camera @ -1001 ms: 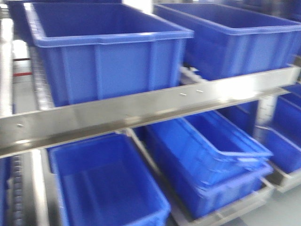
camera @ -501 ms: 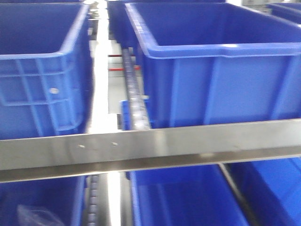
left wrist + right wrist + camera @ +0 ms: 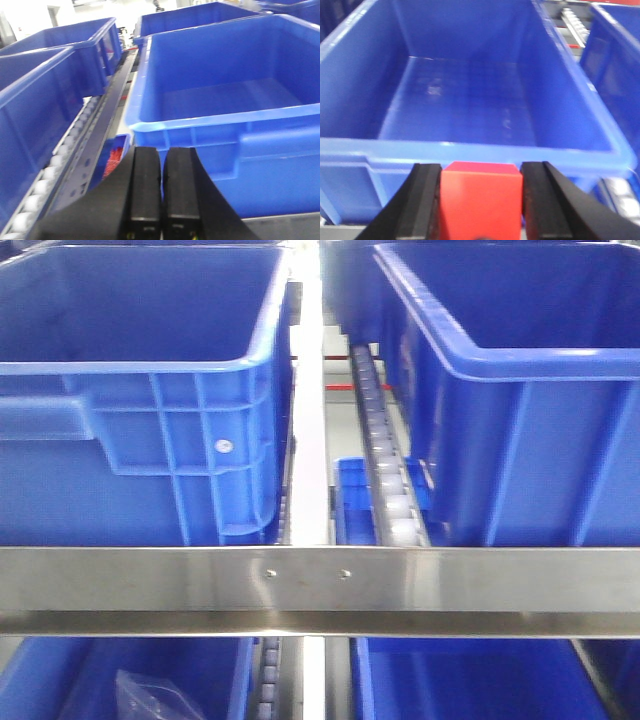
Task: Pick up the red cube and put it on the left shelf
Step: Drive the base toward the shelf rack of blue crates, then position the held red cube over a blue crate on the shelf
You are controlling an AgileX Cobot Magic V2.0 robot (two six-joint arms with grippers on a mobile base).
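My right gripper [image 3: 481,172] is shut on the red cube [image 3: 481,200], held just in front of the near rim of a large blue crate [image 3: 470,145] whose inside shows bare. My left gripper [image 3: 162,157] is shut and holds nothing, in front of another large blue crate [image 3: 225,120]. The left shelf fills the front view: a flat brushed-steel front rail [image 3: 320,580], white roller tracks [image 3: 390,490] and blue crates, one at the left [image 3: 140,400] and one at the right [image 3: 520,390]. Neither gripper shows in the front view.
A lower tier holds more blue crates [image 3: 470,680]; one at the left has a clear plastic bag [image 3: 150,695] in it. A small blue bin with red items [image 3: 114,155] sits below the roller track in the left wrist view. More crates stand behind.
The front view has swung leftward along the shelf: the crates slid to the right in the picture, and the rail now lies level across the view, closer and head-on.
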